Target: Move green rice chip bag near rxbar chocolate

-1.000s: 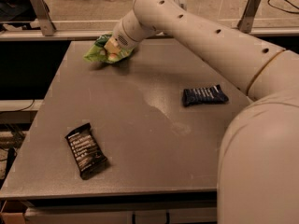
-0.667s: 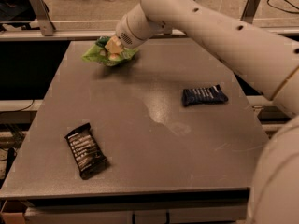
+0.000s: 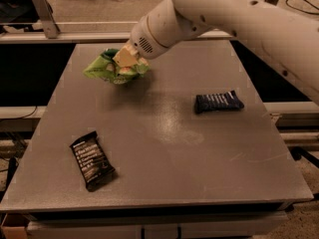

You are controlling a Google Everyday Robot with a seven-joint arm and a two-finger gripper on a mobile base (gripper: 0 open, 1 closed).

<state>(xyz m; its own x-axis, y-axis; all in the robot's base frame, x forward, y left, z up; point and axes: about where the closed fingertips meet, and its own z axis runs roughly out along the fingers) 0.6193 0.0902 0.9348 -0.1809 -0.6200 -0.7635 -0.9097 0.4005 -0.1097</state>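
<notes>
Brought a little nearer the front, the crinkly green rice chip bag is crumpled. At the left front, the flat black rxbar chocolate is laid on the smooth grey surface, well apart from the bag. The bag is squeezed in the closed fingers of the gripper. A dark blue bar is laid at the right.

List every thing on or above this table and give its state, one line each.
End effector: over the table's far left, shut on the green bag.
Green bag: crumpled, gripped, seemingly lifted off the surface.
Black bar: lying flat near the front left, text side up, free.
Blue bar: lying flat on the right, free.
</notes>
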